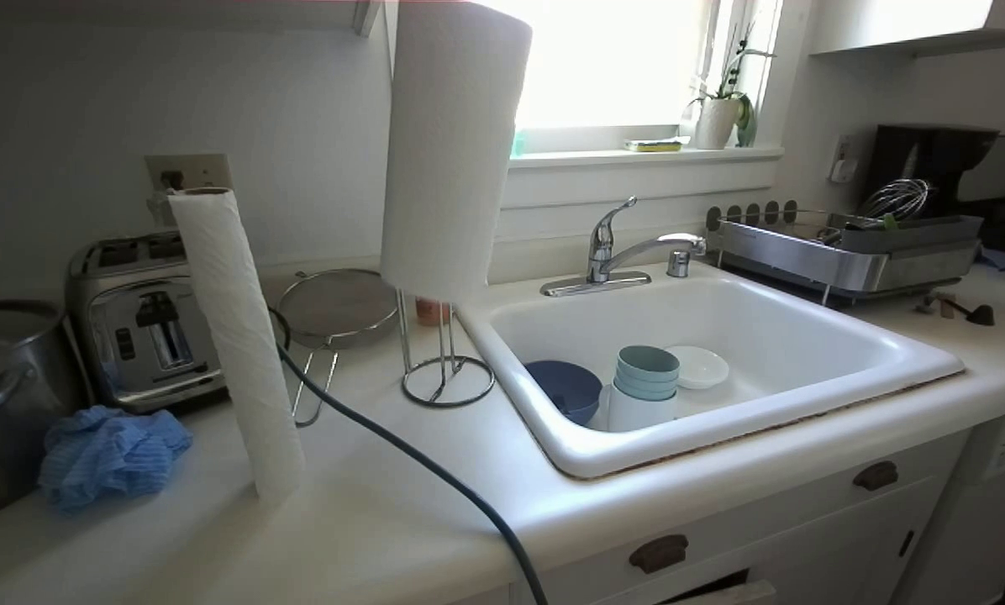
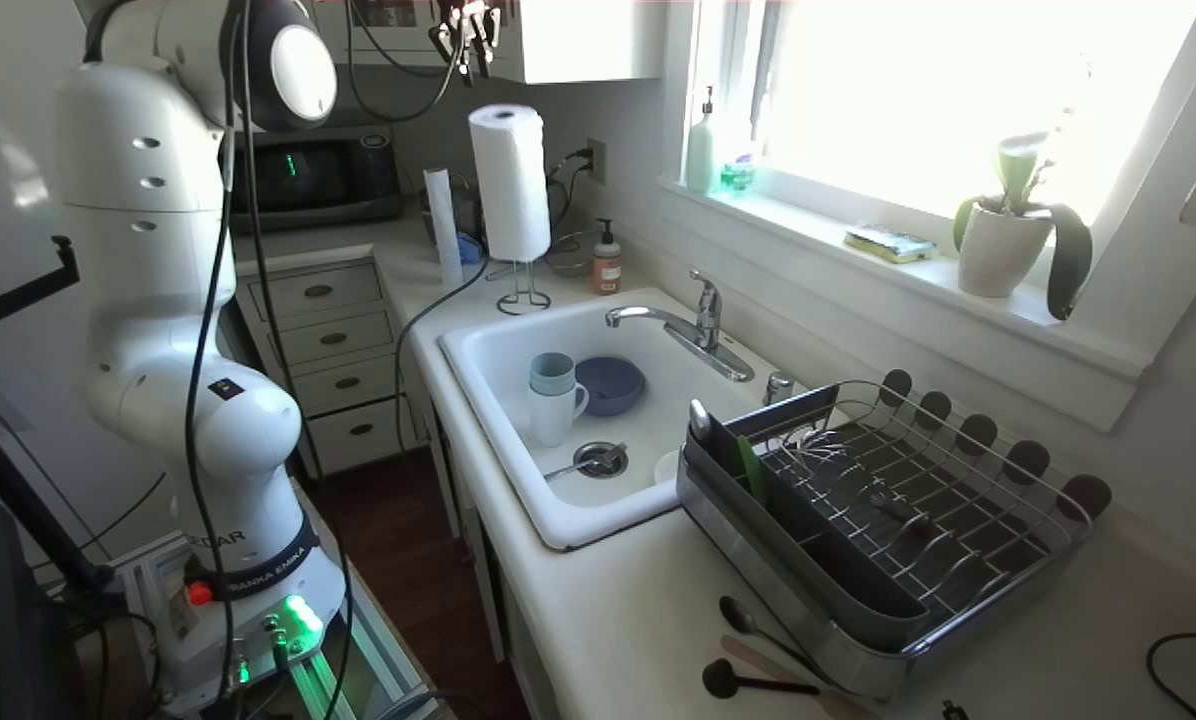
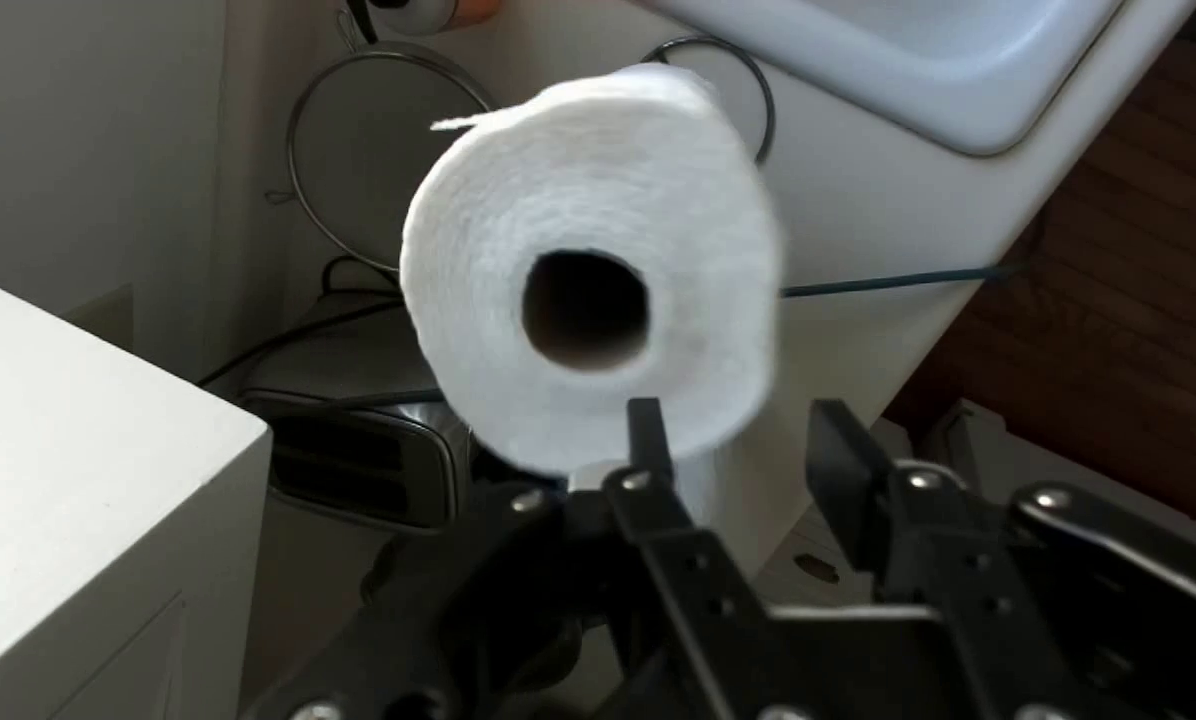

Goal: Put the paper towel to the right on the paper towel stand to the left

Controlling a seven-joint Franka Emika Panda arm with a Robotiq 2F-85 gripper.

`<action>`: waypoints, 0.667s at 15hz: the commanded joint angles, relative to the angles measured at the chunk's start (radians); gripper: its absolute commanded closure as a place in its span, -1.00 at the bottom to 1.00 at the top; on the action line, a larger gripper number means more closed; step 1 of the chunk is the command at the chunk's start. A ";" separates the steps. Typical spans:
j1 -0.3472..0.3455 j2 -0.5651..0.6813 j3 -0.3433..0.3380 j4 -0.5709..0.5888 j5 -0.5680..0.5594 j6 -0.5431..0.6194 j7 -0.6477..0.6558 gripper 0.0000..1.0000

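Observation:
The thick white paper towel roll is upright, leaning slightly, over the dark wire paper towel stand. Its lower end is well above the base ring, with bare wires showing between. In an exterior view the roll also sits high on the stand. My gripper is just above the roll, apart from it. In the wrist view the gripper is open with nothing between its fingers. The roll's top and dark core hole face the camera. The rod's tip does not show in the hole.
A slim white roll stands on the counter near a toaster, blue cloth and strainer. A cable crosses the counter. The sink is beside the stand. A white cabinet is near the gripper.

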 commanded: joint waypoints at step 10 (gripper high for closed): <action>0.014 -0.101 0.009 -0.043 -0.032 -0.098 -0.027 -1.00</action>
